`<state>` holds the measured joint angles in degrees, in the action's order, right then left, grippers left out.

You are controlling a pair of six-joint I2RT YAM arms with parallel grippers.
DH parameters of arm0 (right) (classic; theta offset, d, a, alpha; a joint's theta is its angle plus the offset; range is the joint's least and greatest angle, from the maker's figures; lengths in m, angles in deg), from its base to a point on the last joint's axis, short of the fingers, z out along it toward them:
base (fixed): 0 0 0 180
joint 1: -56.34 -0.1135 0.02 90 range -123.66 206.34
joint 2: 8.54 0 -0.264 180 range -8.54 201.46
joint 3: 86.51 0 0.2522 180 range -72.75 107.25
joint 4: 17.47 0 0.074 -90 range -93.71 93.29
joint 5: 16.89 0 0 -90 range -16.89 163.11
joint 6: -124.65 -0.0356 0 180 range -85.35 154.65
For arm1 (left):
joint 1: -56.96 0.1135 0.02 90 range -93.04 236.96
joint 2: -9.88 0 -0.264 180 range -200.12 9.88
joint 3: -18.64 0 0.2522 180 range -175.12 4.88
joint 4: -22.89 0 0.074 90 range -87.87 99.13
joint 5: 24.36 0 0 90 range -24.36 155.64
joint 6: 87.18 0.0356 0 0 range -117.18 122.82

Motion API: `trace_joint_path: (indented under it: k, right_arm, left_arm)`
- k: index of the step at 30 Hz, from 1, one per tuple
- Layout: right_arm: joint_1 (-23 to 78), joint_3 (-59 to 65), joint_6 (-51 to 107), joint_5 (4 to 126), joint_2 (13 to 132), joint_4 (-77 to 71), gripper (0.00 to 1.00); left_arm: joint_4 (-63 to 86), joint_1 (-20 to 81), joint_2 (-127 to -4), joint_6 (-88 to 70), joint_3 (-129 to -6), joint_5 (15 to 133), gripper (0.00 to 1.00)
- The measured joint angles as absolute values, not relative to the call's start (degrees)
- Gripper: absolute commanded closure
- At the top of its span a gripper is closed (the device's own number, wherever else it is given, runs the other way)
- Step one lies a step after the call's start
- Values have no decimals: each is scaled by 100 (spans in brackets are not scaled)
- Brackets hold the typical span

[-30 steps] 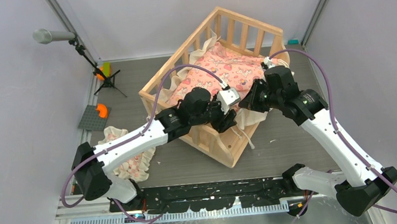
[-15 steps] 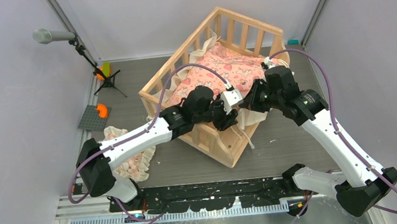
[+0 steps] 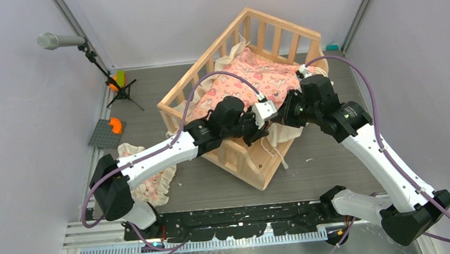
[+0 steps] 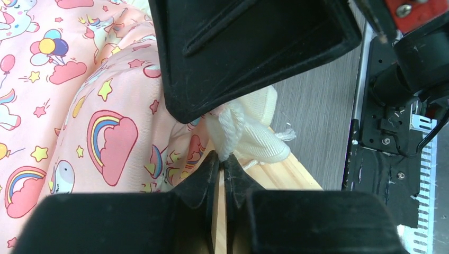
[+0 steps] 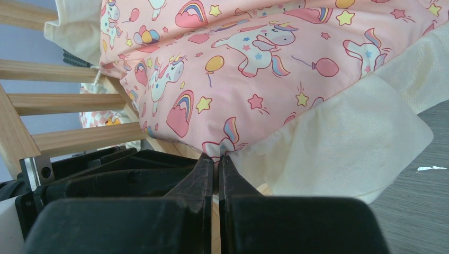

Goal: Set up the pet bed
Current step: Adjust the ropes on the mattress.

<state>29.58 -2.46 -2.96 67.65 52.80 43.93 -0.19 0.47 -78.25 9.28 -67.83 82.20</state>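
The left hand (image 4: 222,161) has just clenched: a second ago its fingers stood apart by the near corner of the bed (image 3: 281,22), and now they are pinched onto a white tie (image 4: 233,124) that hangs off the cushion (image 3: 255,76) directly ahead of its fingertips. The arm has also edged slightly forward. The pink cushion already lies inside the wooden bed, which stands on the worktop (image 3: 328,161) just beyond both hands. This grip probably starts the step of securing or tidying the cushion's corner.

The right hand (image 5: 216,159) is clenched, with its fingertips at the cushion's frilled edge. It is not clear whether any fabric is caught between them.

From above, both hands are hidden under their own wrists, so the corner they are working on can be seen only in part. In the left wrist view, the black body of the right hand blocks the upper half, hiding where the tie leads. Behind the left hand, a frilled pillow (image 3: 154,184) lies on the worktop, partly covered by the arm.
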Motion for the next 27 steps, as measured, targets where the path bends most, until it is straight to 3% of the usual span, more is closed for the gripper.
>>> trace_joint_path:
  k: [12, 22, 27]
  right_arm:
    - [2958, -246, -291, 6770, 5280, 4397, 98]
    - [2958, -246, -208, 6864, 5158, 4513, 55]
    - [2958, -246, 15, 6805, 4729, 4526, 49]
  left_arm:
    - [-83, 79, -7784, 941, -6781, 8353, 100]
    - [-365, 412, -7655, 749, -6842, 8609, 100]
    - [-384, 735, -7729, 427, -7104, 8889, 100]
